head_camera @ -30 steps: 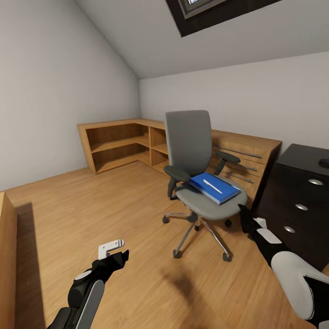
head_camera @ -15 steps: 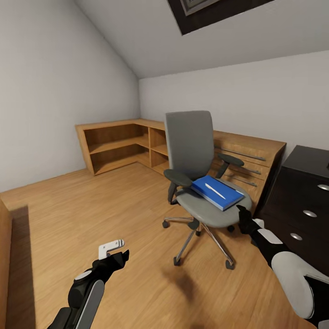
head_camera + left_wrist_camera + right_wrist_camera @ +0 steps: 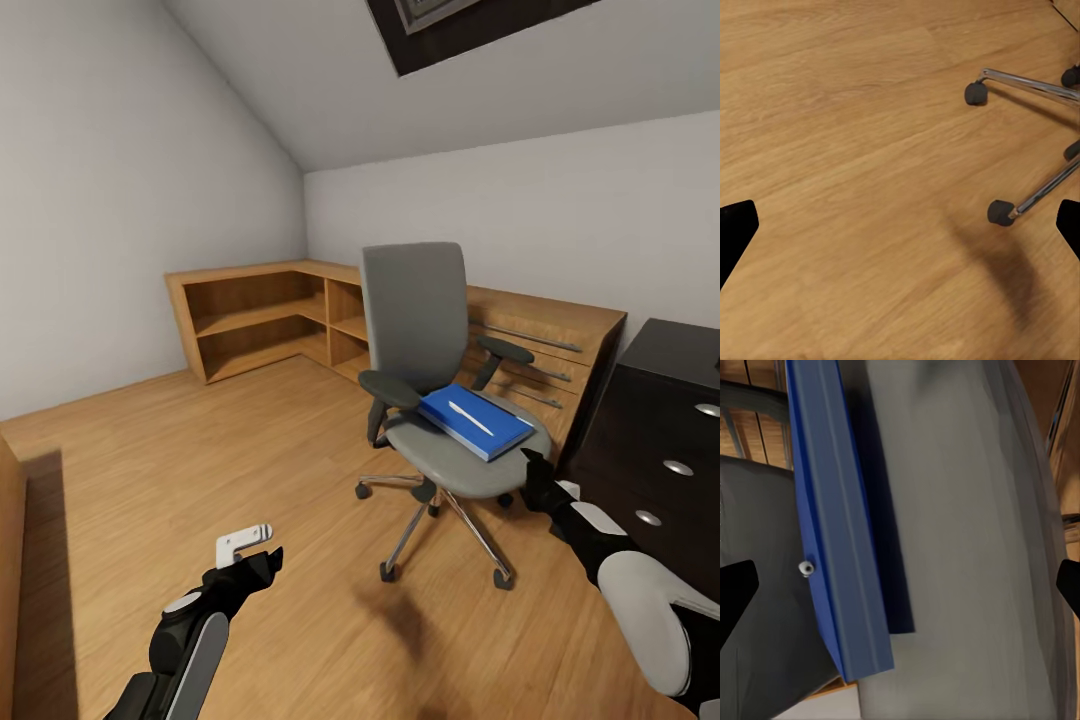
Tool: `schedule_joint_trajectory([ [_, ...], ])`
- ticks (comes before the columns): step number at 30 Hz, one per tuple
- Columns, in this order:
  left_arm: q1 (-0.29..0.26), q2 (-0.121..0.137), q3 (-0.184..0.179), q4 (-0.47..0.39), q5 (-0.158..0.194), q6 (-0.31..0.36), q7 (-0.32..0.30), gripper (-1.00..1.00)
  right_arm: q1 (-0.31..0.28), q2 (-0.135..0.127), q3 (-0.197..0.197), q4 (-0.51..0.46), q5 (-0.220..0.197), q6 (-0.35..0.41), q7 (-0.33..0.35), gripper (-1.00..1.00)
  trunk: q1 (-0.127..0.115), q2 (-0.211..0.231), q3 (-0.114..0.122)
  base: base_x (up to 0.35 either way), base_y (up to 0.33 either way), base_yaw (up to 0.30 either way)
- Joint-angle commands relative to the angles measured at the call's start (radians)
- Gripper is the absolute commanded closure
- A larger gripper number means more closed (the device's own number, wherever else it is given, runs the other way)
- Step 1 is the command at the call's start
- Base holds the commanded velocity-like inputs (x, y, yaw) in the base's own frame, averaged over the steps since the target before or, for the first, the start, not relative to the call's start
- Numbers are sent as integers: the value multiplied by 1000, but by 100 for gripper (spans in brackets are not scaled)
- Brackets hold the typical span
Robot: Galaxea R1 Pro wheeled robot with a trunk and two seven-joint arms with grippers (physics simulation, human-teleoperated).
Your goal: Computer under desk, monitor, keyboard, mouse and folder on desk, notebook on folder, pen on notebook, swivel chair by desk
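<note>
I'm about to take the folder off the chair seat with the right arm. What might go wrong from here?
The pen lies loose on the folder; tilting the folder may roll it off. The swivel chair stands on casters, so a push from the right tool could shove it away. The desk crowds that arm's outer side.

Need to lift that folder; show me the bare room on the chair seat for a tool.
Free: the grey seat strip between the folder and the seat's front edge, nearest the right tool. Crowded: the back half, where the folder reaches toward the armrest with the pen on top.
</note>
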Motion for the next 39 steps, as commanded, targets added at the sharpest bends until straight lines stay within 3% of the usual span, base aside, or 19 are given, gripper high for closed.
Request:
schedule_joint_trajectory([
  [1, -1, 0, -1, -1, 11, 2, 9, -100, -1, 0, -5, 1, -5, 6, 3, -100, 0, 0, -1, 0, 0, 0],
  [14, -1, 0, -1, -1, 11, 2, 9, -100, 1, -16, -5, 0, -6, 26, 5, -100, 0, 0, -1, 0, 0, 0],
  [36, -1, -4, -4, -22, 13, 5, 9, -100, 1, -21, -5, -3, -1, 27, 12, -100, 0, 0, -1, 0, 0, 0],
  [39, -1, -5, -4, -23, 13, 4, 10, -100, 1, -23, -4, -2, -1, 27, 13, -100, 1, -1, -13, 0, 0, 0],
])
